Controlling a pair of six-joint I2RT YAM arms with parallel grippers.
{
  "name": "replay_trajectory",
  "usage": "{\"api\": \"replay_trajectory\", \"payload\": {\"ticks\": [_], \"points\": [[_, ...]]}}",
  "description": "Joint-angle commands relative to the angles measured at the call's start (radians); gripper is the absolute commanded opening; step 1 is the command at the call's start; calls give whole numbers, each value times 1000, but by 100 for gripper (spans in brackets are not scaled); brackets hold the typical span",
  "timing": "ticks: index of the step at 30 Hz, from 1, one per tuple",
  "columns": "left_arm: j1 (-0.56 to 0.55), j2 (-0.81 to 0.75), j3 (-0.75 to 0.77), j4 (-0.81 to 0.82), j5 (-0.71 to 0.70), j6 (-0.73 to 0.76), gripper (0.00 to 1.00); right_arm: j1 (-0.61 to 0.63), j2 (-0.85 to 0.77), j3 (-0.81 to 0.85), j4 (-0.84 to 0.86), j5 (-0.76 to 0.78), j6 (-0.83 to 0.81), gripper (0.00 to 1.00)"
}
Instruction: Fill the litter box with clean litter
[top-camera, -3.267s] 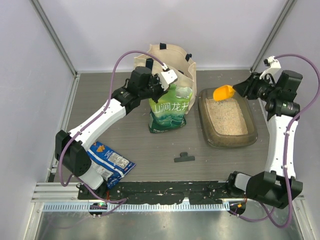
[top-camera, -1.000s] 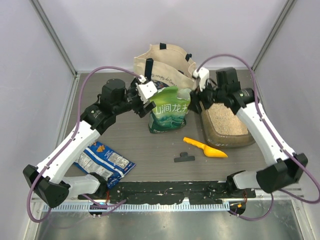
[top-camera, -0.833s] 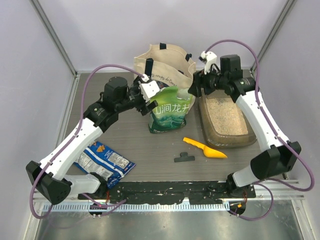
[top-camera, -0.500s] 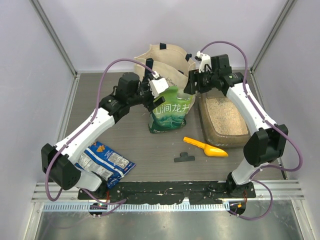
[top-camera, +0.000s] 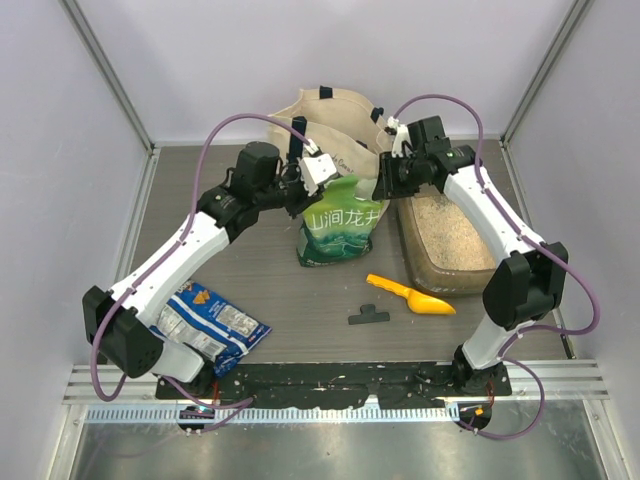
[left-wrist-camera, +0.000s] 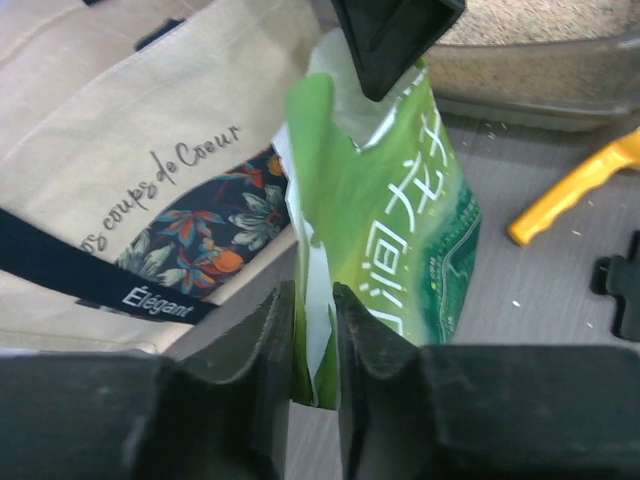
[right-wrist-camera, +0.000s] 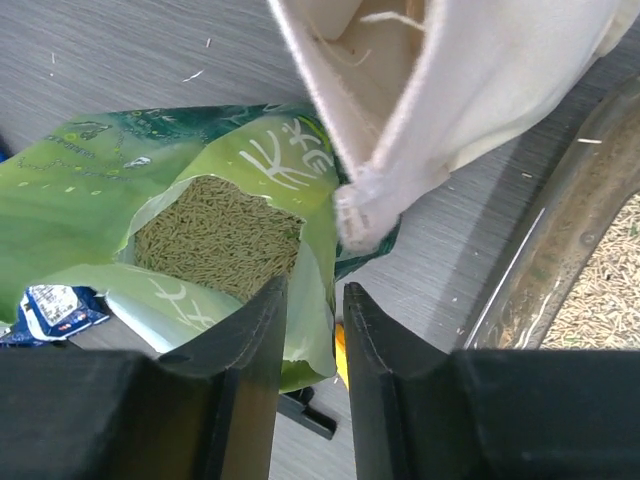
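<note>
The litter box (top-camera: 418, 262) lies at the right, and the clean litter (top-camera: 452, 232) in it is a pale beige layer; its rim (right-wrist-camera: 540, 262) runs beside the right wrist. Left of it stands the green-and-white pouch (top-camera: 340, 228), mouth open on greenish pellets (right-wrist-camera: 218, 236). My left gripper (top-camera: 304, 193) (left-wrist-camera: 313, 296) is shut on the pouch's (left-wrist-camera: 400, 230) folded left top edge. My right gripper (top-camera: 383, 189) (right-wrist-camera: 313, 290) straddles the pouch's (right-wrist-camera: 100, 160) right lip, jaws narrowed, with a gap showing beside the film.
A cream tote bag (top-camera: 330, 125) stands right behind the pouch, its edge (right-wrist-camera: 450, 90) over the right wrist. An orange scoop (top-camera: 412, 297) and a black clip (top-camera: 368, 316) lie in front. A blue snack bag (top-camera: 212, 322) sits near the left arm's base.
The scoop, earlier held over the box, lies on the table. The right arm swung from the box to the pouch's right lip. Both grippers' jaws have closed in on the pouch's top.
</note>
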Motion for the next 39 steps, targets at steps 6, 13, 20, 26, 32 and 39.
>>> {"api": "replay_trajectory", "payload": {"ticks": [6,13,20,26,32,39], "points": [[5,-16,67,-115,87,-58,0,55,-5,101,-65,-26,46,10],[7,-114,42,-48,22,-33,0,58,-21,138,-100,-66,40,1],[14,-128,2,-52,-7,21,0,41,-52,75,-64,-147,42,36],[16,-115,-10,-12,34,-12,0,-115,-69,127,5,-353,-58,66],[16,-110,-41,46,44,-102,0,-290,-127,-49,-43,-736,-395,70],[40,-12,238,-34,37,-278,63,-292,-261,-298,-42,-793,-819,77]]}}
